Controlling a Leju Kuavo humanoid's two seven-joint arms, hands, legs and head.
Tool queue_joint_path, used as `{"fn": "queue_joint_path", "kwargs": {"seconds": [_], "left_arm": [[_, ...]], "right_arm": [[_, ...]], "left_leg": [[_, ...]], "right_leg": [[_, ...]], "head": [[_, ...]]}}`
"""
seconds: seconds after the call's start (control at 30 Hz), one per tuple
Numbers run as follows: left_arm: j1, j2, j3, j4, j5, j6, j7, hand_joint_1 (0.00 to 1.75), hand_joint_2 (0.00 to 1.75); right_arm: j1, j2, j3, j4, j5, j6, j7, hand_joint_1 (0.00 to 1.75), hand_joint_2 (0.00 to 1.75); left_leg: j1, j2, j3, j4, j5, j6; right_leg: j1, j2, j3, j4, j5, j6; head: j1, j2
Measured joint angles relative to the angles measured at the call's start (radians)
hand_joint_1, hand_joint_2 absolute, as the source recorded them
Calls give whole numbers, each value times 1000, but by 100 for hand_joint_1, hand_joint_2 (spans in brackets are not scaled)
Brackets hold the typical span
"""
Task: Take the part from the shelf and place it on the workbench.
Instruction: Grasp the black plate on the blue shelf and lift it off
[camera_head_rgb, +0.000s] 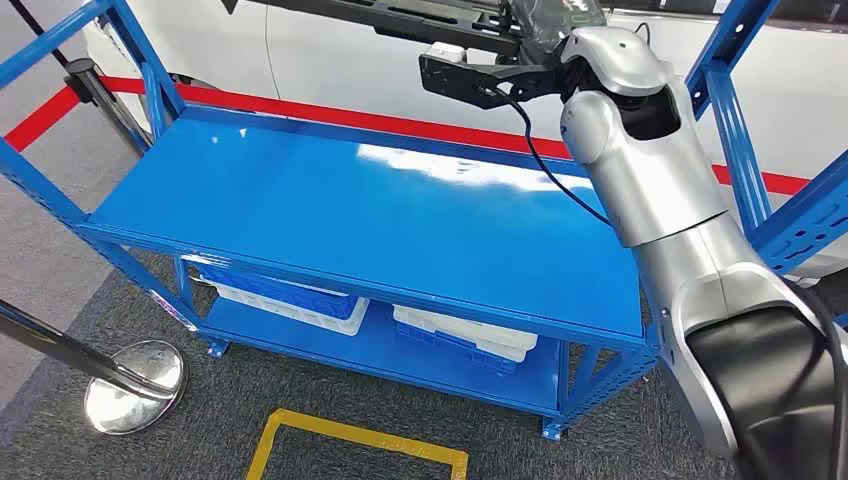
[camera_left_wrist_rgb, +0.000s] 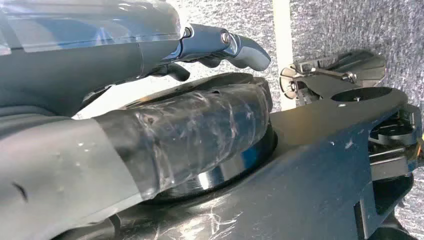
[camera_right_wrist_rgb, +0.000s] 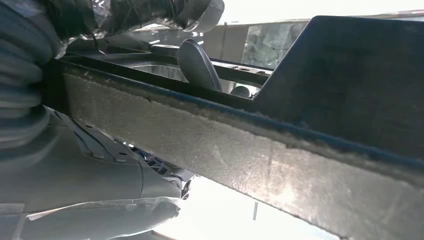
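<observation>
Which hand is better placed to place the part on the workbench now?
Right. The right arm is raised over the blue shelf, its right hand holding the dark long thing in the air. The left hand hangs low beside the robot's body, above the floor.

Head view bright, even overhead light, sharp overall. White glare patch on the blue shelf top toward its far edge, smaller glints on the silver right arm and the chrome stanchion base. Soft shadow under the shelf onto the carpet. Slight bending of straight lines toward the frame edges.

Left wrist view dim up close, near parts dark and soft, specular streaks on the taped left hand; carpet behind is brighter.

Right wrist view heavily backlit: blown-out white at two edges, foreground beam dark, grainy, out of focus.
</observation>
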Motion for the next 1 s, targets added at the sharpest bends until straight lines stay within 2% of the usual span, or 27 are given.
{"fn": "queue_joint_path", "kwargs": {"seconds": [0.73,0.93,1.0], "left_arm": [[-1,1,0,0,3,15,0,0,0],[-1,4,0,0,1,17,-2,0,0],[-1,6,0,0,1,17,-2,0,0]], "right_arm": [[40,-68,0,-53,0,-17,-14,175,175],[48,-71,0,-58,2,-17,-23,175,175],[50,-72,0,-58,2,-17,-24,175,175]], "left_leg": [[0,0,0,0,0,0],[-3,0,-3,7,-3,7],[-6,0,-5,9,-3,12]], "right_leg": [[0,0,-1,0,0,0],[-6,0,-1,-1,1,4],[-8,0,-1,-2,4,9]], "head": [[0,0],[0,0],[0,0]]}}
